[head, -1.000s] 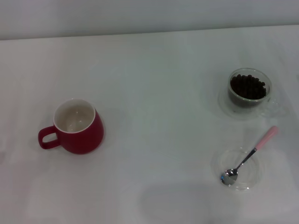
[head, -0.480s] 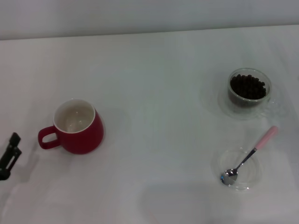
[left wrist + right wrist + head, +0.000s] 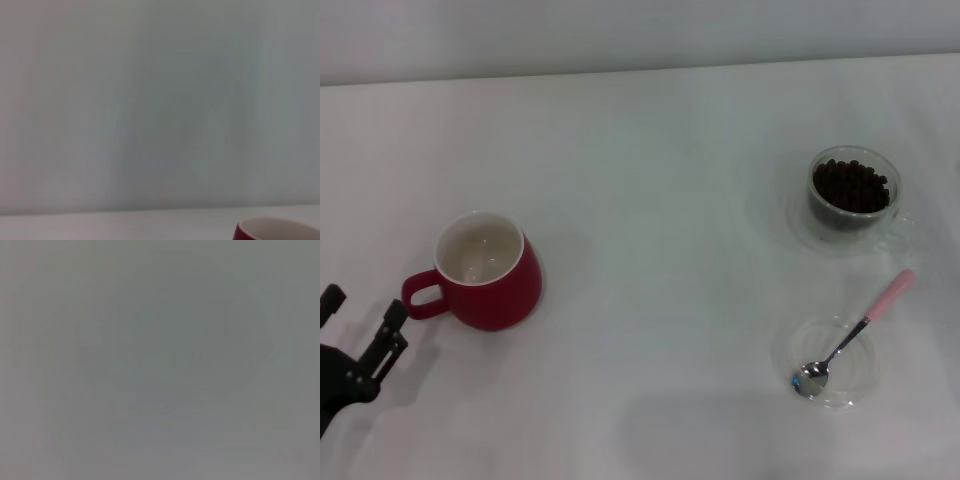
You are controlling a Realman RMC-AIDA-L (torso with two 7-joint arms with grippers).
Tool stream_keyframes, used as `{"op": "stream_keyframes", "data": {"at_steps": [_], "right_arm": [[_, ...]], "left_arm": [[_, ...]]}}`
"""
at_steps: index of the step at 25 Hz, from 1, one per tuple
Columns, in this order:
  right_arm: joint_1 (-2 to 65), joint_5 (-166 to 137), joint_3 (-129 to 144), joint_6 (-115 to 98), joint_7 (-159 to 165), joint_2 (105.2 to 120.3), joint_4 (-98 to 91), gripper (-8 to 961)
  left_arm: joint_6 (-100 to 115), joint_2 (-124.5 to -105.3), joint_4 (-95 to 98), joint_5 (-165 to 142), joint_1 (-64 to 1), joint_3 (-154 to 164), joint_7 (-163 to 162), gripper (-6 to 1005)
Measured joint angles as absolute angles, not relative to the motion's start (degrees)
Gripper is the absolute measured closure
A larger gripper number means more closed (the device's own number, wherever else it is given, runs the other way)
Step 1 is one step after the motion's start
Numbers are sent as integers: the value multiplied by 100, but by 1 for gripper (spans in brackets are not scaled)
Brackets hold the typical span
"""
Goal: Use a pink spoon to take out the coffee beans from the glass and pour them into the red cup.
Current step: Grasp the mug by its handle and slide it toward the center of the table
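i see my left gripper low at the left edge of the head view, fingers apart, just beside the handle of the red cup but not touching it. the red cup stands upright on the table. far to the right, the glass holds the coffee beans. nearer me, the pink spoon lies with its bowl in a clear shallow dish, handle pointing toward the glass. my right gripper is out of sight.
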State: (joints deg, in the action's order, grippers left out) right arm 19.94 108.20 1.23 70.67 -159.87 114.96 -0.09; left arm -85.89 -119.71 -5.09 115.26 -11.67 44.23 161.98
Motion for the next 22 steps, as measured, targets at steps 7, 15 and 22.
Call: {"op": "stream_keyframes", "data": {"at_steps": [7,15,22], "right_arm": [[1992,10819,123,7042,-16006,11496,-17,182],[1949,10819,132,7077,-15993,11496,-12,186],[1943,10819,132,7080,-15988,11496,-8,190]], "left_arm": [[-8356,-11971,-630,11563,-1290,4381,16185,245],[-7991,-11971,-666,11561,-1514,4376,16152,247],[-7735,-11971,-699,11617,-1627,4363,16145,250]]}}
